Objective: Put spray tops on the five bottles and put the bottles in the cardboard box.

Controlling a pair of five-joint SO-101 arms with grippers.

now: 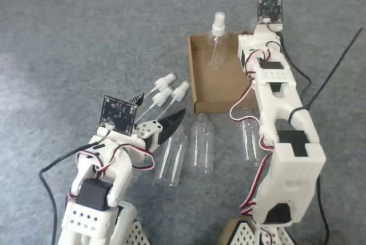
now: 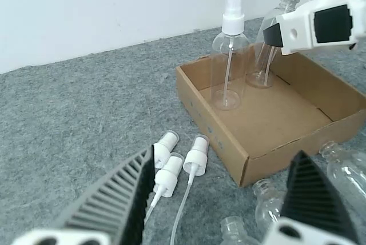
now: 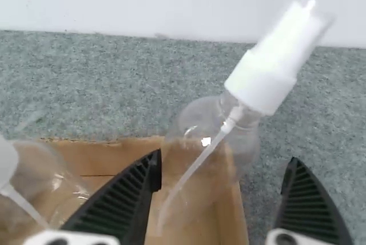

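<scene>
Left gripper (image 2: 224,156), jaws spread and empty. Just ahead of them lie three loose spray tops (image 2: 171,168), with three uncapped bottles (image 1: 203,142) alongside on the desk. Beyond, the cardboard box (image 2: 211,125) holds two topped bottles (image 2: 229,68) upright. The right gripper (image 3: 224,160) has its jaws spread either side of one, not pinching it. By this count two of five are done. Grey carpeted desk (image 1: 68,56); white wall (image 2: 86,5) behind.

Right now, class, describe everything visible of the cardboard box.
The box is a shallow, open-topped brown cardboard tray lying flat on grey carpet. Two capped clear bottles stand upright at its far end, the right gripper hanging open by one. Three uncapped bottles lie just outside its near wall.
</scene>
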